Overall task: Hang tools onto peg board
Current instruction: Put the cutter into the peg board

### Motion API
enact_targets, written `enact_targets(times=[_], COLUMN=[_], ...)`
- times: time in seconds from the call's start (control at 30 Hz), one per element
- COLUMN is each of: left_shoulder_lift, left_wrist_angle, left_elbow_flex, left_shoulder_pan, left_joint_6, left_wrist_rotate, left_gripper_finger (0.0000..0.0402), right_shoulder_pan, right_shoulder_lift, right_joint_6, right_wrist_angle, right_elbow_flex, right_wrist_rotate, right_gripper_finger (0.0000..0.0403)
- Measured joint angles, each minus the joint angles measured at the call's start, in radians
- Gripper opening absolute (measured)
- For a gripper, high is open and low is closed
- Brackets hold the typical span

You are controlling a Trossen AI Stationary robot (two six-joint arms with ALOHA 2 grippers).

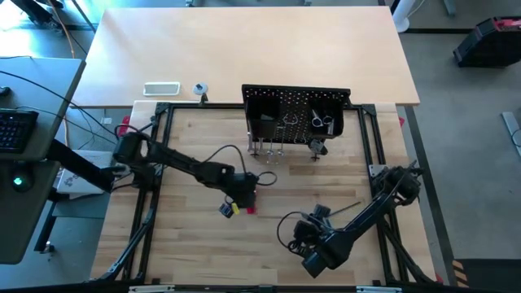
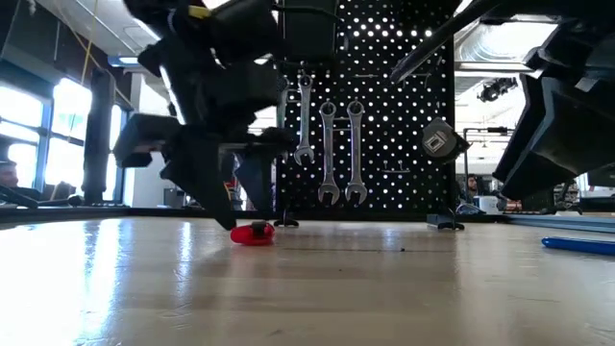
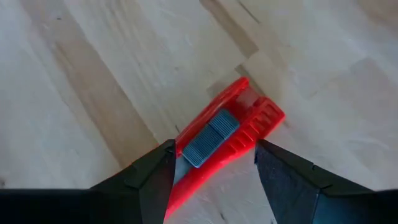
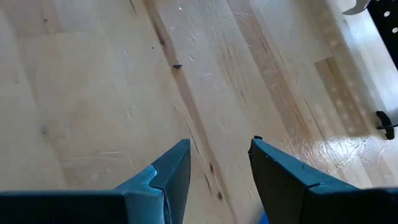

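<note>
A red tool (image 3: 227, 134) with a grey slider lies flat on the wooden table (image 1: 195, 244), also seen in the low view (image 2: 252, 234). My left gripper (image 3: 214, 165) hangs open just over its near end, one finger on either side; whether they touch it I cannot tell. It is at the table's middle (image 1: 242, 199). The black peg board (image 1: 297, 110) stands upright at the far edge. Four silver wrenches (image 2: 328, 149) hang on it by their upper ends. My right gripper (image 4: 217, 168) is open over bare wood at the near right (image 1: 316, 220).
A blue-ended slim tool (image 2: 577, 245) lies on the table at the right. A round grey item (image 2: 437, 142) also hangs on the board. A black tube frame (image 1: 155, 163) borders the table. A white tray (image 1: 161, 88) lies beyond the far edge.
</note>
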Motion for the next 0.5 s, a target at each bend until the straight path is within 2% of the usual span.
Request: enact_targets(times=[0.23,0.37,0.5], left_shoulder_lift=[0.084,0.154,0.214], left_wrist_angle=[-0.107,-0.178,-0.231], left_elbow_flex=[0.115,0.163,0.203], left_shoulder_pan=[0.0,0.004,-0.011], left_joint_6=[0.062,0.04,-0.006], left_wrist_rotate=[0.004,0.11,0.106], left_gripper_finger=[0.0213,0.0213,0.0204], right_shoulder_pan=[0.021,0.025,0.027], right_shoulder_lift=[0.0,0.0,0.0], right_joint_6=[0.021,0.021,0.022], right_wrist_angle=[-0.002,-0.002,-0.001], right_elbow_flex=[0.0,0.0,0.0], right_wrist_rotate=[0.041,0.051,0.056], right_gripper_finger=[0.0161,0.0161,0.0161])
